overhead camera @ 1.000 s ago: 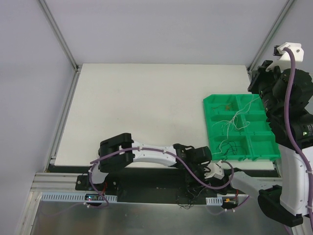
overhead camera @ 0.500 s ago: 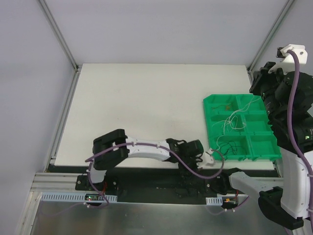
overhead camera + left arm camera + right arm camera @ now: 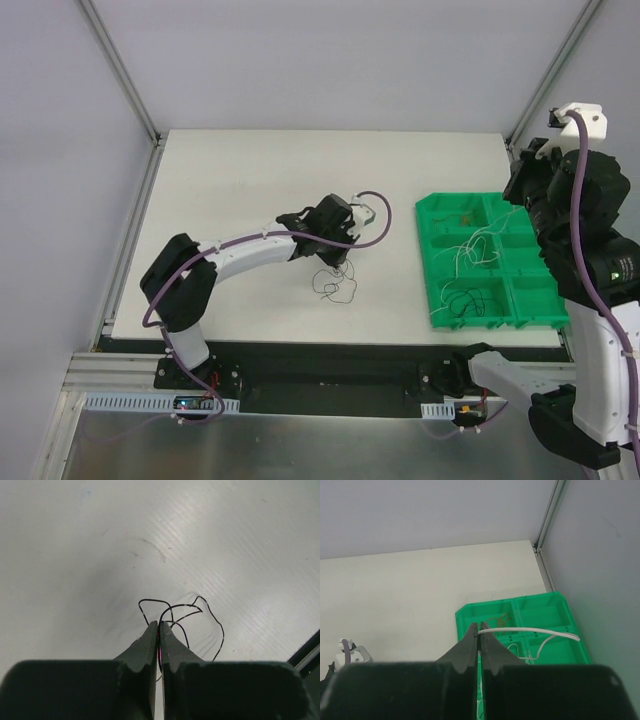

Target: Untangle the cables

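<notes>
My left gripper (image 3: 336, 262) is over the middle of the table, shut on a thin black cable (image 3: 330, 288) whose loops trail onto the white surface. In the left wrist view the black cable (image 3: 221, 630) curls out from the closed tips of the left gripper (image 3: 159, 624). My right gripper (image 3: 522, 188) hangs high above the green tray (image 3: 430, 205), shut on a whitish cable (image 3: 530, 629) that arcs down into the tray. More whitish cables (image 3: 480, 250), dark cables (image 3: 465, 300) and an orange cable (image 3: 465, 212) lie in the tray's compartments.
The green tray (image 3: 540, 607) with several compartments sits at the table's right side. Grey walls with metal frame posts (image 3: 125, 70) close in the back and sides. The arm bases stand on a black rail (image 3: 300, 380) at the near edge.
The left gripper closed near the tray's near-left corner, then the left arm swung out to the middle of the table with the black cable. The right arm barely shifted.
</notes>
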Motion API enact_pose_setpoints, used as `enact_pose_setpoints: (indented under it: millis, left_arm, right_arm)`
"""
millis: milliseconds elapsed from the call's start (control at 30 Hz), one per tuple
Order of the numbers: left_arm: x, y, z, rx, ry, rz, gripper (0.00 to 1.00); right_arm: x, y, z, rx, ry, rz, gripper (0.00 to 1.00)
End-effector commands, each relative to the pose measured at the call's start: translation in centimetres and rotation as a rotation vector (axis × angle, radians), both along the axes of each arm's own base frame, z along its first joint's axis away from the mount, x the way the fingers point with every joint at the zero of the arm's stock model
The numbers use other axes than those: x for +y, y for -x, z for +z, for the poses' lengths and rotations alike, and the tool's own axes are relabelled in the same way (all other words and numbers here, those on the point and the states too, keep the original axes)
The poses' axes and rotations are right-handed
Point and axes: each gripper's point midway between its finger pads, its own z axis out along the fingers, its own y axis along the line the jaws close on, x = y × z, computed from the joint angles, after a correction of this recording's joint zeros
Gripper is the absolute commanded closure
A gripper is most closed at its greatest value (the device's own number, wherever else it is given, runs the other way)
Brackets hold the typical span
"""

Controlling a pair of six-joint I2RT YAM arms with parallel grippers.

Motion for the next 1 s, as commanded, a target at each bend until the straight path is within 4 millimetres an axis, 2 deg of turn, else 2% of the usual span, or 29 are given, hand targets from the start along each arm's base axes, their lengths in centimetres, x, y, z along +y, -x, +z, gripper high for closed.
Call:
enact_pose_setpoints:
  millis: [0, 100, 267, 500, 600, 733, 800, 967]
  left_arm:
    - [2.5, -1.6, -0.8, 0.031, -0.061, 0.148, 1.00]
    - [4.3, -2.0, -2.1, 0.068, -0.119, 0.217, 1.00]
    - [6.4, -1.4, -3.2, 0.118, -0.172, 0.242, 1.00]
    - [7.1, -0.4, -3.7, 0.155, -0.176, 0.213, 1.00]
    - [7.3, -0.9, -3.3, 0.160, -0.172, 0.210, 1.00]
    - [7.5, -1.4, -2.9, 0.174, -0.157, 0.217, 1.00]
    - [7.6, -1.7, -2.7, 0.176, -0.155, 0.223, 1.00]
    - [7.8, -2.1, -1.7, 0.173, -0.138, 0.242, 1.00]
  right_arm:
    - [-0.4, -0.6, 4.1, -0.090, 0.008, -0.017, 1.00]
    - [-0.3, -1.4, 6.6, -0.129, 0.016, -0.020, 1.00]
    - [-0.9, -1.9, 8.7, -0.153, 0.029, -0.058, 1.00]
    - [-1.8, -3.0, 6.0, -0.070, 0.085, -0.122, 1.00]
    - [-2.4, -4.4, 2.7, -0.003, 0.133, -0.162, 1.00]
    - [-3.8, -6.1, -4.6, 0.150, 0.148, -0.222, 1.00]
    - [-4.2, -6.0, -8.0, 0.218, 0.104, -0.246, 1.00]
    - [-3.8, -5.8, -16.1, 0.359, -0.001, -0.229, 1.00]
